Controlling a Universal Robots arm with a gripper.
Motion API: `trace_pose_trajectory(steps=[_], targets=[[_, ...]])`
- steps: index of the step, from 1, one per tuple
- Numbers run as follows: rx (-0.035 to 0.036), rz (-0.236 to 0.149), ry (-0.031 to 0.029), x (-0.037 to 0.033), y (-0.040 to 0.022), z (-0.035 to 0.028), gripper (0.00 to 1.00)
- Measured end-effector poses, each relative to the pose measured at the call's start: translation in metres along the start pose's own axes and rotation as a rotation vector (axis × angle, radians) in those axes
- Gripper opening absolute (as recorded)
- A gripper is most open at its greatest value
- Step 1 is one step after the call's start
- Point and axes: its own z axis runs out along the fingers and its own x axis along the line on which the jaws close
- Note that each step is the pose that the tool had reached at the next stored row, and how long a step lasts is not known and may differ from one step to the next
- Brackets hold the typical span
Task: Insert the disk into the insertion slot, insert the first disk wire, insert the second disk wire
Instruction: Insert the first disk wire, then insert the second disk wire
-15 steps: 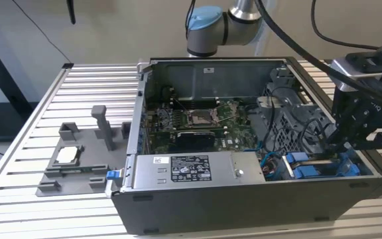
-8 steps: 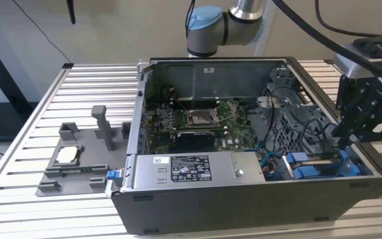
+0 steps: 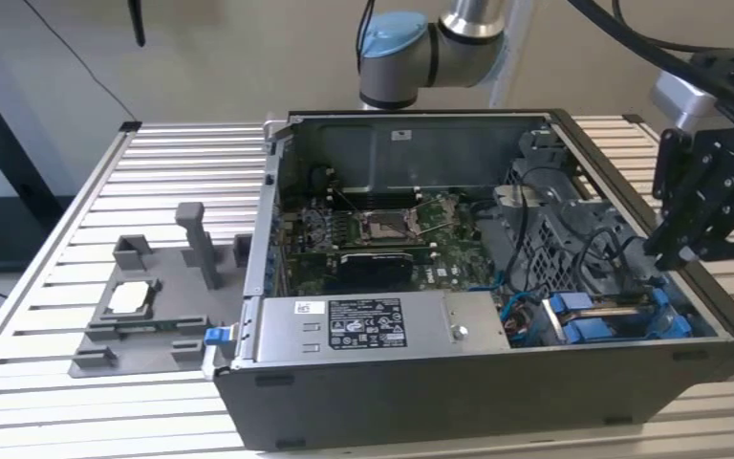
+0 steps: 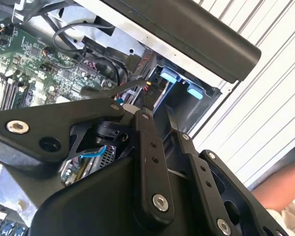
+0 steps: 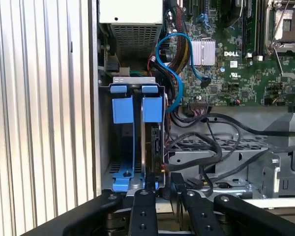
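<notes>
The disk (image 5: pixel 155 142) stands on edge in the insertion slot of the grey drive cage (image 5: pixel 104 147), and its blue carrier tabs (image 5: pixel 152 108) sit at the cage's end. In the exterior view the disk (image 3: pixel 615 306) lies low in the open computer case, near that view's right. My gripper (image 5: pixel 164 184) hovers over the disk's other end, with its black fingers (image 4: pixel 146 132) a narrow gap apart. It is empty, close to a black disk wire connector (image 4: pixel 150 96) with red and yellow leads, right at the disk's end. In the exterior view the gripper (image 3: pixel 668 258) hangs just above the case's right wall.
A second blue carrier (image 5: pixel 122 109) sits beside the disk. Black cable bundles (image 5: pixel 211 142) and a blue data cable (image 5: pixel 179 69) run close by. The motherboard (image 3: pixel 380 229) and power-supply box (image 3: pixel 367 325) fill the case. A grey fixture (image 3: pixel 150 306) stands on the slatted table. A person's arm (image 4: pixel 285 189) is nearby.
</notes>
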Motion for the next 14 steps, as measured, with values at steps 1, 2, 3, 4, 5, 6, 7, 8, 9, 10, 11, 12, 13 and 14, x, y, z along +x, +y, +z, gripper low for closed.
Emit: trace_pose_trajectory(steps=[1,2,3,4,5,6,7,8,9,10,11,12,13,14], targets=[[0.0,0.0,0.0002,-0.0001,0.0,-0.0007,0.27],[0.0,0.0,0.0001,-0.0001,0.0,-0.0009,0.27],[0.0,0.0,0.0001,-0.0001,0.0,-0.0011,0.27],[0.0,0.0,0.0001,-0.0001,0.0,-0.0013,0.27],[0.0,0.0,0.0001,-0.0001,0.0,-0.0013,0.27],[0.0,0.0,0.0001,-0.0001,0.0,-0.0014,0.27],[0.0,0.0,0.0001,-0.0001,0.0,-0.0014,0.27],[0.0,0.0,0.0002,-0.0001,0.0,-0.0014,0.27],[0.0,0.0,0.0003,-0.0001,-0.0002,-0.0015,0.27],[-0.0005,0.0,0.0005,-0.0001,-0.0007,-0.0016,0.27],[-0.0012,0.0,0.0005,-0.0002,-0.0012,-0.0015,0.27],[-0.0018,0.0,0.0004,-0.0002,-0.0016,-0.0015,0.27],[-0.0021,0.0,0.0002,-0.0003,-0.0016,-0.0014,0.27],[-0.0023,0.0,-0.0003,-0.0004,-0.0018,-0.0014,0.27]])
